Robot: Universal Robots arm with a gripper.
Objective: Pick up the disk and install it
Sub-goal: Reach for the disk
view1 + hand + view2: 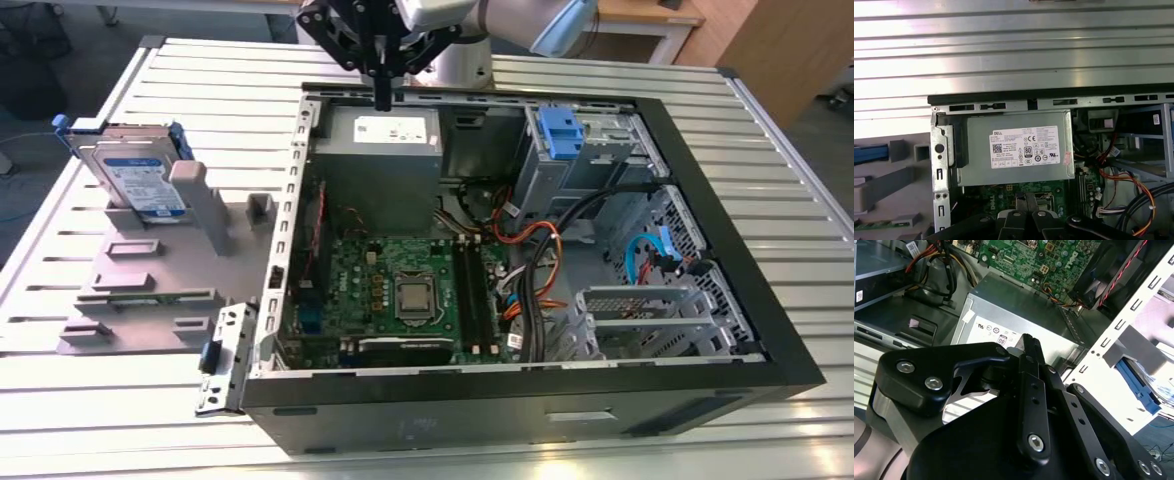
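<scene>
In the upper left of the exterior view, the flat silver disk with a white-and-blue label and a blue plastic carrier (pixel 138 178) stands on edge in a slot of a grey moulded holder (pixel 160 290). The holder lies on the pale slatted metal worktop (pixel 761 150). The disk is well apart from the claw, and nothing grips it.

Just right of the holder sits the open black computer case (pixel 534 400), its inside exposed. At the upper centre of that view the black two-fingered claw (pixel 383 100) hangs over the far edge of the case. Its fingers are pressed together into one thin point and pinch nothing.

Right beneath the tip lies the grey metal power supply box with a white sticker (pixel 387 140). Both wrist views show the closed claw (pixel 1029 342) (pixel 1026 197) over the same box (pixel 1019 315) (pixel 1019 150). Whether the tip touches the box cannot be told.

Lower in the middle of the exterior view, a green circuit board (pixel 400 290) covers the floor of the case. To its right runs a bundle of orange and black cables (pixel 534 250). In the case's upper right corner, a blue plastic bracket (pixel 561 135) is fixed to the grey metal drive bay (pixel 607 150).
</scene>
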